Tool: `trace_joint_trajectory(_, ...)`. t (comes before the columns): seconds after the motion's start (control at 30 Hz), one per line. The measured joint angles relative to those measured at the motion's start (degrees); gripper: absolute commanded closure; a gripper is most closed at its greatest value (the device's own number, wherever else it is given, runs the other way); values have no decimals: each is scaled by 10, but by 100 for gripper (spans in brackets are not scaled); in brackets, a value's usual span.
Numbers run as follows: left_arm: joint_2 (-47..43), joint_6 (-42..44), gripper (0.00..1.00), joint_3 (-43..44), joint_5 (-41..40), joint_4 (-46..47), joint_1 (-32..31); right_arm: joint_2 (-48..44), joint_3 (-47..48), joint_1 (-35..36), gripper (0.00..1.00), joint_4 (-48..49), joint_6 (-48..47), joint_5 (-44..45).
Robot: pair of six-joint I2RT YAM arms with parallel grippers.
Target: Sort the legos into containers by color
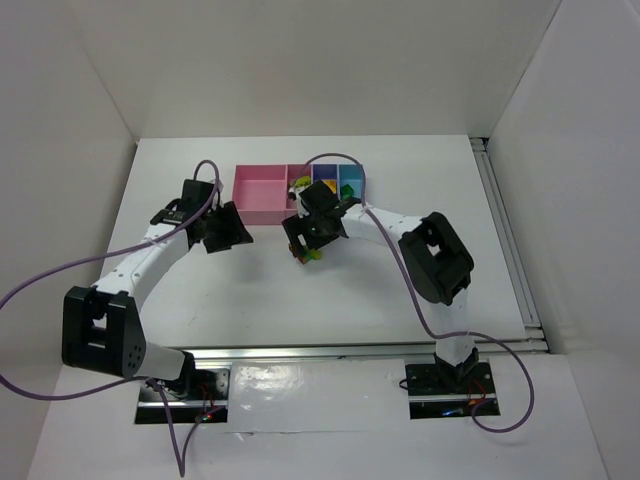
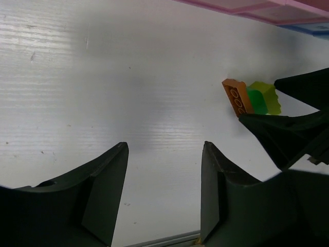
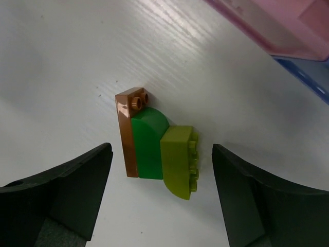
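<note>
Though seemingly free, legos between spread jaws of right tool.

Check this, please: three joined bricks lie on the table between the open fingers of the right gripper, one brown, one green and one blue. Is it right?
Not quite: the third is a yellow-green brick, not blue. The right wrist view shows it joined to the green brick and the brown brick, on the table between the open fingers of the right gripper.

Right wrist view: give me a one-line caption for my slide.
Open right pincer straddles a cluster of red-brown, green and yellow-green plastic toy bricks lying untouched on the white table.
</note>
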Motion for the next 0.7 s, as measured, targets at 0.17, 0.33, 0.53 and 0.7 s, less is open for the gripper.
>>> trace_joint_trajectory(0.17,24,0,33,0,63,10,0,3,-1,10,33,-8,-4,5)
trace_joint_trajectory(0.33,51,-5,24,0,135,24,0,-1,-13,12,43,-3,-2,14)
trace_joint_trajectory(0.53,51,-31,16,-9,215,74,-4,-30,-51,12,45,6,-1,10)
trace_joint_trajectory(0.7,51,-44,13,-31,266,111,-16,-78,-91,12,46,17,1,-17)
